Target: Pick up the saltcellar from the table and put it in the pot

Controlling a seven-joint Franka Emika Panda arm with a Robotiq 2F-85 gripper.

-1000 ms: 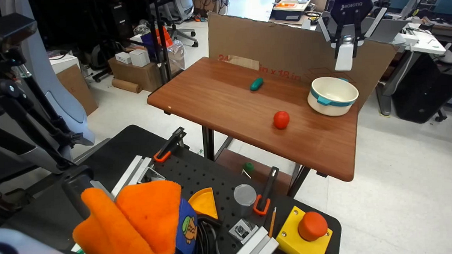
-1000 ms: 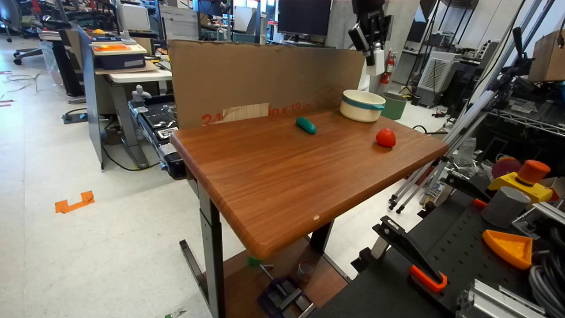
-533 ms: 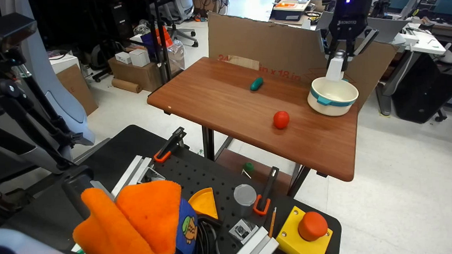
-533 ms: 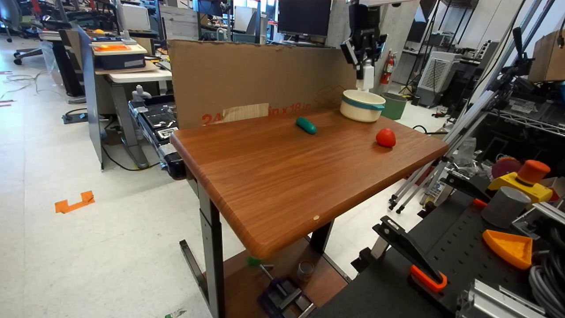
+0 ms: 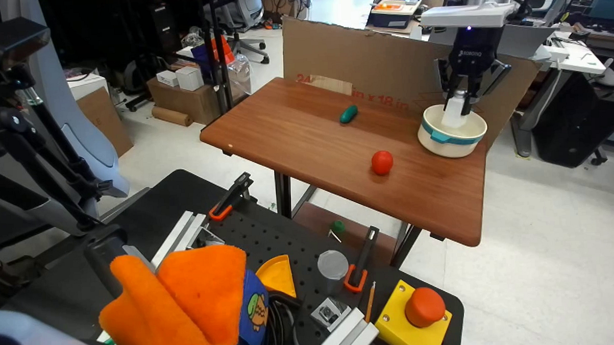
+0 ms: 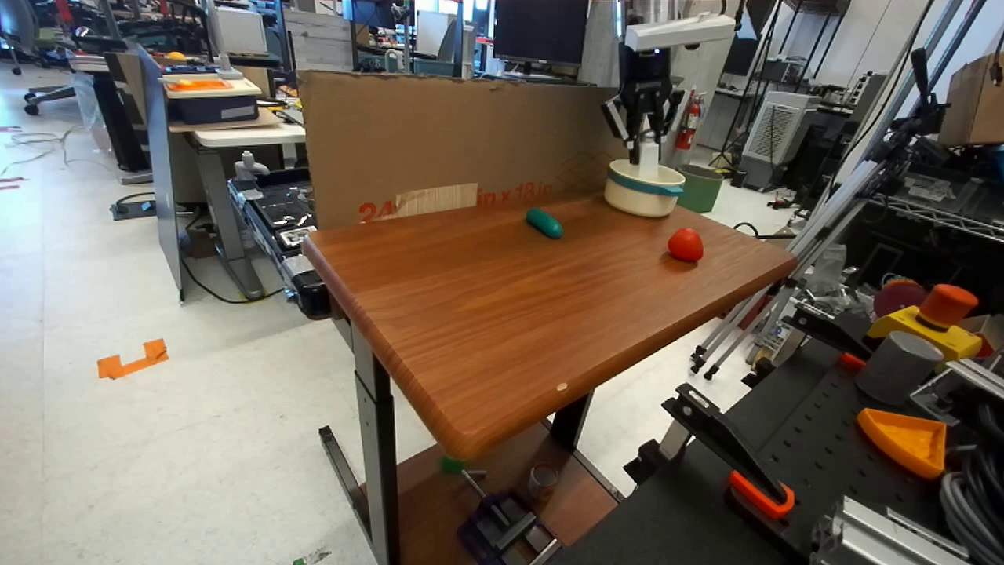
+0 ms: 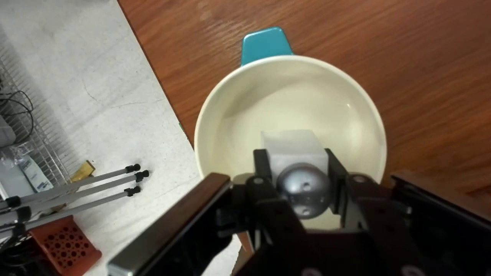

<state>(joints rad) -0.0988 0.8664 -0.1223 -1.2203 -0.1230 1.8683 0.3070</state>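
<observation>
Counting left to right in an exterior view; clock face centred on the worktop, 12 at the far side. On the black bench outside the worktop's edge: one orange plush item near 8 o'clock. Clamps, two in all: the first between 8 and 9. One yellow-orange wedge-shaped piece, 7. One grey cylinder, between 6 and 7. On the worktop, one green elongated object, 12. Second clamp, on the bench, 6. One round red object on the worktop, 4, apart from the green one. One yellow box with one red button, bench, between 5 and 6. One pot on the worktop, 3. One saltcellar, white with a metal dome, lower end within the pot's opening in both exterior views; upright or nearly so. Contact with the pot floor: cannot tell. One gripper holds it: two fingers, one pressed to each side. Wrist view: fingers reach in from 6 o'clock; one teal handle shows on the pot just before 12.
</observation>
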